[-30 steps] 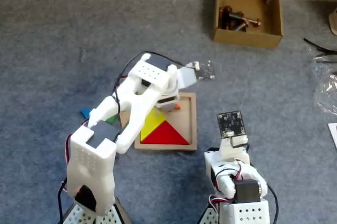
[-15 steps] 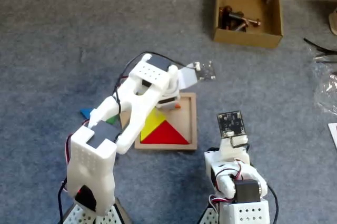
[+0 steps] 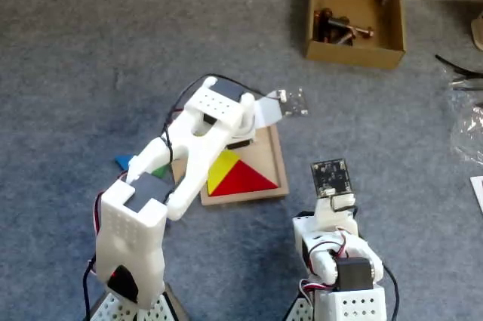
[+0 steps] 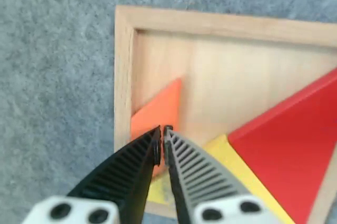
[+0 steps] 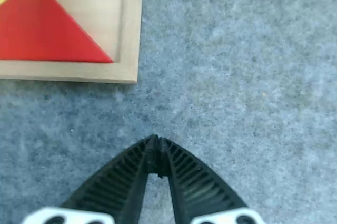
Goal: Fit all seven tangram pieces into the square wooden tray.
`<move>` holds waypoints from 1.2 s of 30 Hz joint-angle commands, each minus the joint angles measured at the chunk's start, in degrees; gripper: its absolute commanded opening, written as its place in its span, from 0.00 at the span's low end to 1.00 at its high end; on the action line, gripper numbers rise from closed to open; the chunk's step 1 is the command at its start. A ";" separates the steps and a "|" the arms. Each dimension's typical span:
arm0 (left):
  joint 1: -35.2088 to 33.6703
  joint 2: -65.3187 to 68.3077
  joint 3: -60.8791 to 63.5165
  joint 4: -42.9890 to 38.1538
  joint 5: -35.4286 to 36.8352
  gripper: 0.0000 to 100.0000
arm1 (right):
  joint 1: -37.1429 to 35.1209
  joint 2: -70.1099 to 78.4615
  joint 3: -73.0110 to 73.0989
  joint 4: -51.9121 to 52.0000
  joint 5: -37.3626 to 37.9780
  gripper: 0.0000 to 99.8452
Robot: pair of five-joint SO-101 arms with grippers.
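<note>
Logged tray [image 3: 281, 161] lying skewed on the grey, felt-like surface [image 3: 75, 72], partly under the left arm.

Counted three pieces inside the tray:
- red triangle [image 3: 245, 177] and yellow piece [image 3: 217, 172], edge to edge, toward the tray's near wall
- orange triangle [image 4: 158, 110], tucked along a tray wall close to a corner, just beside the yellow piece

Spotted blue piece [image 3: 121, 162] and green piece [image 3: 159, 174] outside the tray, near its left wall, half hidden by the arm.

Found left hand [image 4: 162, 132] pressed together, pinching nothing, tips over the orange triangle's inner edge. Cannot tell whether resting on it or hovering just above. Found right hand [image 5: 157, 140] pressed together as well, holding nothing, over bare surface just off a tray corner.

Judged step in hand: nudging the orange triangle flush against the tray wall. Judged progress: early, three of seven in, four to go.

For doing it well:
- Keep tips closed and low.
- Push along the tray wall, not across it, to slide the piece without dragging the whole tray.
- Stop at full contact with the wall.
- Avoid riding up onto the yellow piece or shoving it out of line with the red triangle.
- Consider bracing the tray's outer rim with the right hand, to guard against sliding or turning on the surface.
</note>
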State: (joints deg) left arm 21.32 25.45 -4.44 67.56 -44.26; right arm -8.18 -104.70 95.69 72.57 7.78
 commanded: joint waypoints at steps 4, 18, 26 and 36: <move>-0.40 -1.10 -1.71 0.70 -0.09 0.02 | -0.57 -0.48 6.73 -1.01 -0.44 0.01; -1.10 -1.10 -1.71 0.70 -0.09 0.02 | -0.57 -0.48 6.73 -1.01 -0.44 0.01; -5.49 -1.01 -1.63 0.70 0.00 0.02 | -0.57 -0.48 6.73 -1.01 -0.44 0.01; -6.11 -1.01 -1.63 3.08 0.00 0.02 | -0.57 -0.48 6.73 -1.01 -0.44 0.01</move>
State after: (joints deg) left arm 15.87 25.45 -4.44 69.76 -44.26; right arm -8.18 -104.70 95.69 72.57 7.78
